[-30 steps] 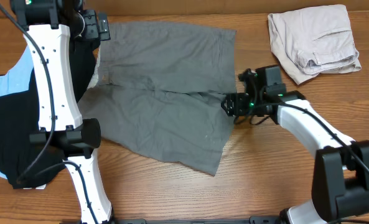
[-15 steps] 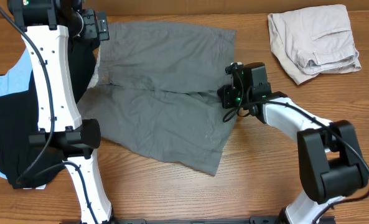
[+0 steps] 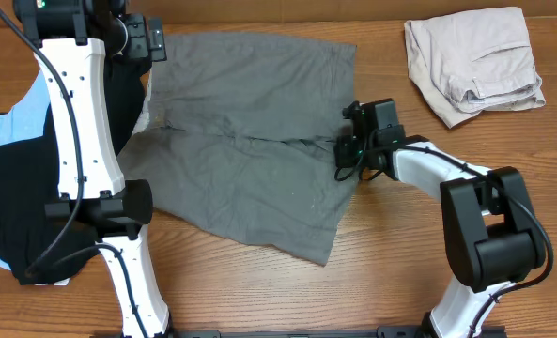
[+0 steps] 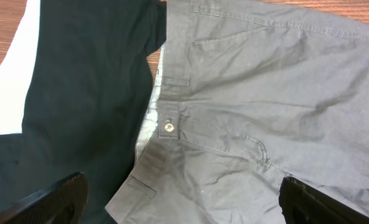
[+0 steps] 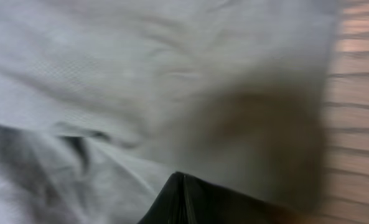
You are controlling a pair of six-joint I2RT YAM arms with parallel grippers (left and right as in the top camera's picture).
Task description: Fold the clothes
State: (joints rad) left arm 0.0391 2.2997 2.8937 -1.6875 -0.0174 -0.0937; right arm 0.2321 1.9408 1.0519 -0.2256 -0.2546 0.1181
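The clothes, mid-grey shorts (image 3: 250, 122), lie spread flat on the wooden table, waistband to the left and legs to the right. My left gripper (image 3: 151, 42) hangs over the waistband corner. In the left wrist view it is open (image 4: 181, 211), with the button (image 4: 168, 127) and grey cloth (image 4: 265, 93) below its wide-apart fingers. My right gripper (image 3: 344, 152) sits at the right hem where the two legs meet. In the right wrist view its fingers (image 5: 181, 180) are pressed together against the blurred grey fabric (image 5: 109, 74).
A black T-shirt (image 3: 15, 207) lies on a light blue cloth (image 3: 15, 122) at the far left, touching the waistband (image 4: 78, 93). Folded beige shorts (image 3: 475, 61) sit at the back right. Bare wood (image 3: 400, 263) runs along the front and right.
My right gripper moved slightly left and down onto the shorts' hem and closed there. The left arm and the shorts have not moved.
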